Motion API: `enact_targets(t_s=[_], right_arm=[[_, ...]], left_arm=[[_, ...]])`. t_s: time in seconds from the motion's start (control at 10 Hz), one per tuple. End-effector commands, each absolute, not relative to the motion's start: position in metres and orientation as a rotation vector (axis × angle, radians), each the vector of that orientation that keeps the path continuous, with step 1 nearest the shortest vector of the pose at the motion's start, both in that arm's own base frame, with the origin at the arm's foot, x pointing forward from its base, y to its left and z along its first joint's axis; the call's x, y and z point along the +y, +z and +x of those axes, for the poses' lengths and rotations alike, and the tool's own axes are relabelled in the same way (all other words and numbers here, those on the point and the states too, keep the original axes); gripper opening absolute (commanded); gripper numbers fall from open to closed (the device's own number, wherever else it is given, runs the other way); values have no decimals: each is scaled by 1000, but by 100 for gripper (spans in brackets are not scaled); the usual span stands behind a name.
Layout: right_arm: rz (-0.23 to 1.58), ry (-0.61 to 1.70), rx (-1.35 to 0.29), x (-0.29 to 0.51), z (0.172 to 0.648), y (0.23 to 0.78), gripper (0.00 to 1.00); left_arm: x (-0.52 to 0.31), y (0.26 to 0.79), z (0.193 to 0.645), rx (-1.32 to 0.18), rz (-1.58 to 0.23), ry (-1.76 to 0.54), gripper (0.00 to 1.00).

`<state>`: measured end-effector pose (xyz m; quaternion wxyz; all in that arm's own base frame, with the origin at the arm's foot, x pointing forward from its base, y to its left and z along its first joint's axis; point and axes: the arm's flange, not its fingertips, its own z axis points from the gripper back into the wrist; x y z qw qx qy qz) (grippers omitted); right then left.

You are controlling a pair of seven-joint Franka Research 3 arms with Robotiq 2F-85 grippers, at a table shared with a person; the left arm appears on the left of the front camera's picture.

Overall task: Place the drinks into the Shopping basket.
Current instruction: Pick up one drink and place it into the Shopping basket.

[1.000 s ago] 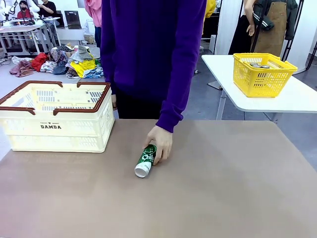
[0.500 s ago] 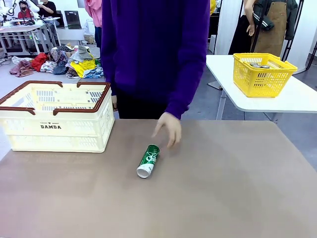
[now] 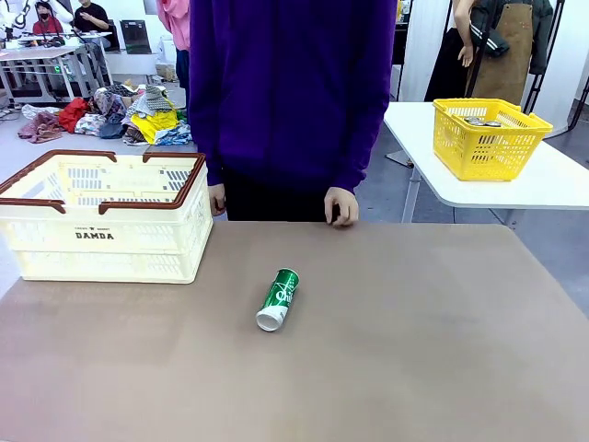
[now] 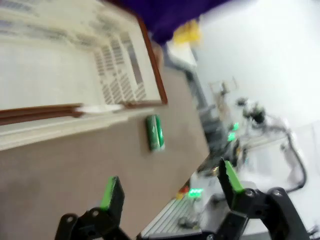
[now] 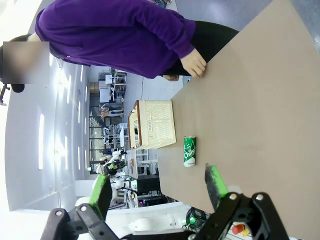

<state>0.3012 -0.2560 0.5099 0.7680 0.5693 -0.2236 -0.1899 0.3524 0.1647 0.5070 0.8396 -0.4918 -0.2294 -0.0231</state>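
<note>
**Green can lies on the table, outside the basket**

A single green can (image 3: 277,299) lies on its side on the brown table (image 3: 423,350), a little left of the middle. Its silver end points toward the robot's side, and white lettering runs along its body. Nothing touches it. The basket (image 3: 101,241) stands at the table's far left, cream with a brown rim, and is apart from the can.

A person in a purple sweater stands at the far edge. One hand (image 3: 341,206) rests curled at the table's edge, well back from the can. The other (image 3: 216,198) hangs just beside the basket's far corner.

In its own wrist view the left gripper (image 4: 169,181) is above the table with its jaws wide apart and nothing between them. The can (image 4: 155,132) and the basket's rim (image 4: 152,70) lie beyond it, though that picture is blurred. The right gripper (image 5: 157,179) is also spread wide and holds nothing. Beyond it are the can (image 5: 189,151), the basket (image 5: 152,125) and the person's hand (image 5: 194,63) at the edge.

A yellow basket (image 3: 488,143) sits on a white side table (image 3: 552,189) at the back right.
</note>
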Motion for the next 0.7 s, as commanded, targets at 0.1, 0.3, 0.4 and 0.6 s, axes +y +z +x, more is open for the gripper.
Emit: enact_targets(t_s=[0.1, 0.3, 0.4, 0.6], right_arm=[[1244, -394, -503, -257, 301, 511, 100], [1244, -394, -503, -257, 301, 511, 100], [1244, -394, -503, -257, 301, 511, 100], [1244, -394, -503, -257, 301, 511, 100]], left_arm=[[7, 543, 315, -463, -836, -421, 100], [-87, 537, 273, -544, -687, -590, 100], [-113, 531, 257, -532, -654, -672, 100], [-101, 556, 270, -481, -678, -648, 100]])
